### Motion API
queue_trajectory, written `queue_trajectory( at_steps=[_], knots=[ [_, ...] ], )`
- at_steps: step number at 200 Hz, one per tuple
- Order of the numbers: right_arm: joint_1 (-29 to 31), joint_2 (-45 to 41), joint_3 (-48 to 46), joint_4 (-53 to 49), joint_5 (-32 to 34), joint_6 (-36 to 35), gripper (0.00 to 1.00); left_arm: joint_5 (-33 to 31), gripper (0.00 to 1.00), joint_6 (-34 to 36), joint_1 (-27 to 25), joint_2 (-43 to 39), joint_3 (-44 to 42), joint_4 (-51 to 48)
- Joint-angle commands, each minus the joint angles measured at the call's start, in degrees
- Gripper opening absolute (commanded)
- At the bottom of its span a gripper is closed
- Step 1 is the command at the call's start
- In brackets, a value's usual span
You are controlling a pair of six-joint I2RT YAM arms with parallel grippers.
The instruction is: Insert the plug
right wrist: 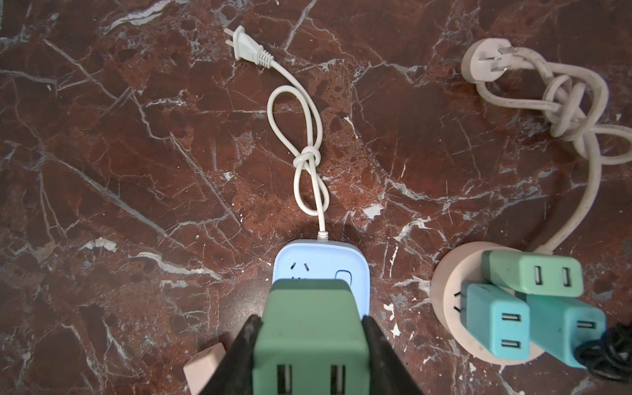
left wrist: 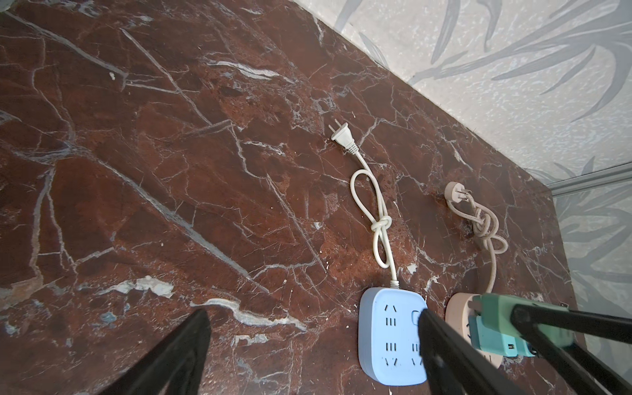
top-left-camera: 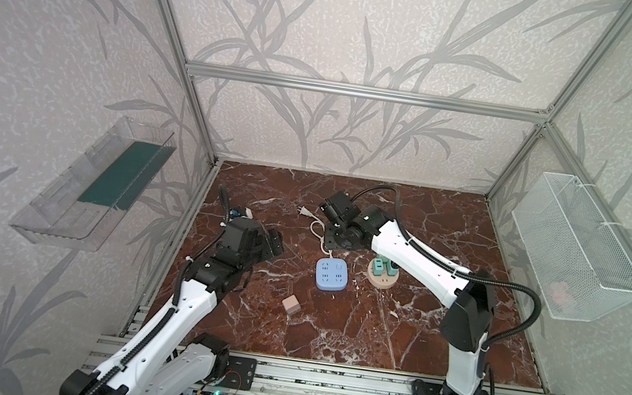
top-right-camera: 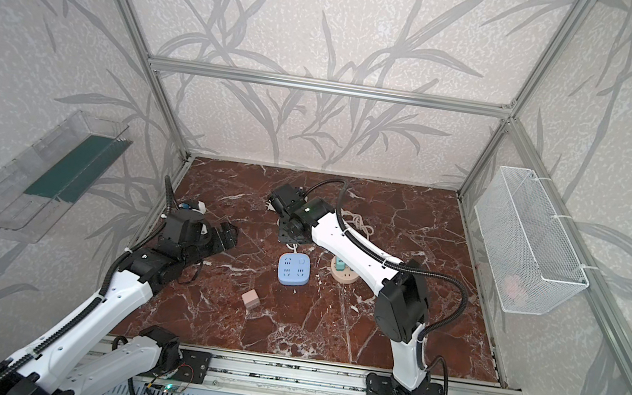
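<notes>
Plug: green charger block (right wrist: 307, 342), 2 USB ports facing the R wrist cam. Pinched on both sides and hanging over the near part of the blue strip (right wrist: 321, 263), hiding part of its face. Can't tell if the pins touch the strip.
R claw (right wrist: 308, 321): clenched on plug, black fingers (right wrist: 244, 342) flat vs its sides. In both top views it sits just behind the strip, pointing down.
L claw (left wrist: 313, 313): released, fingers wide apart, nothing btwn them. It's off to the left of the strip, above bare table.
Strip cord: white, w/ a knot (right wrist: 307, 157), runs from the strip's far edge to a 2-pin end (right wrist: 246, 44) lying loose on the table.
Round socket (right wrist: 451, 294): pinkish, just beside the strip on its R. 3 chargers (right wrist: 533, 273) are stuck in it, 1 green and 2 teal. Its knotted cord ends in a 3-pin head (right wrist: 482, 65), also loose.
Pink cube (top-left-camera: 291, 303): on the table, near side of the strip, apart from it.
Table (top-left-camera: 391, 335): red-brown marble w/ white veins.
</notes>
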Motion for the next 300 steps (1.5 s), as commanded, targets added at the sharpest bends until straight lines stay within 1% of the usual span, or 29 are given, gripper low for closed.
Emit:
queue_trajectory(
  at_steps=[1,24,74,122,155,248,300],
  knots=[
    [0.6,0.7,0.5,-1.1,2.3,3.6,0.0,-0.6,0.93,-0.6,0.2,-0.3,-0.6,0.6],
    [0.6,1.0,-1.9,1.4,0.6,5.4,0.0,-0.5,0.93,-0.1,0.3,-0.1,-0.6,0.8],
    [0.7,2.7,-3.6,3.5,-3.5,4.6,0.0,0.6,0.93,-0.1,0.3,0.6,-1.5,1.8],
    [1.1,3.0,-6.4,5.1,-5.4,4.6,0.0,0.5,0.92,0.0,0.2,0.6,-1.7,2.1],
    [1.6,4.3,-6.5,5.4,-6.5,4.5,0.0,0.7,0.92,-0.1,0.3,0.7,-2.2,2.5],
    [1.6,6.2,-5.7,4.3,-5.9,4.0,0.0,0.4,0.92,-0.2,0.3,0.5,-3.1,3.1],
    [1.8,6.3,-4.7,2.5,-4.2,2.8,0.0,0.5,0.92,-0.3,0.3,0.2,-3.7,3.8]
  ],
)
